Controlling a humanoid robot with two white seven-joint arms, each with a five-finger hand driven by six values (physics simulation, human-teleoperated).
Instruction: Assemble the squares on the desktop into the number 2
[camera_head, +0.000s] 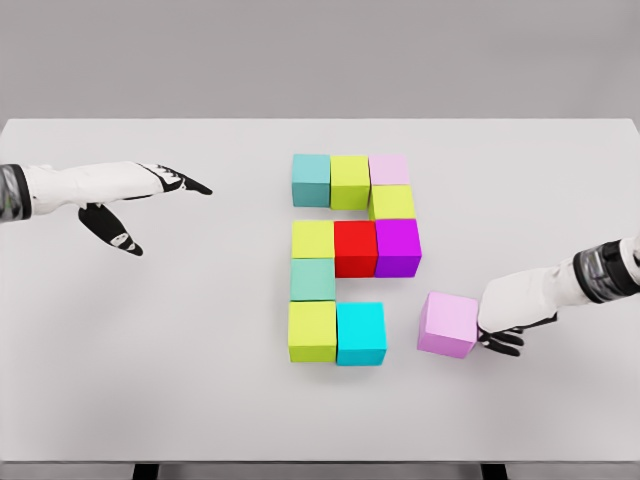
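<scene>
The right hand (507, 318), fingers curled against the lilac cube (447, 324), should be sliding it left, square against the cyan cube (361, 333).

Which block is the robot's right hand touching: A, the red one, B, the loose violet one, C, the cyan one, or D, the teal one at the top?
B: the right hand rests against the loose violet block, which sits apart from the cyan block.
</scene>
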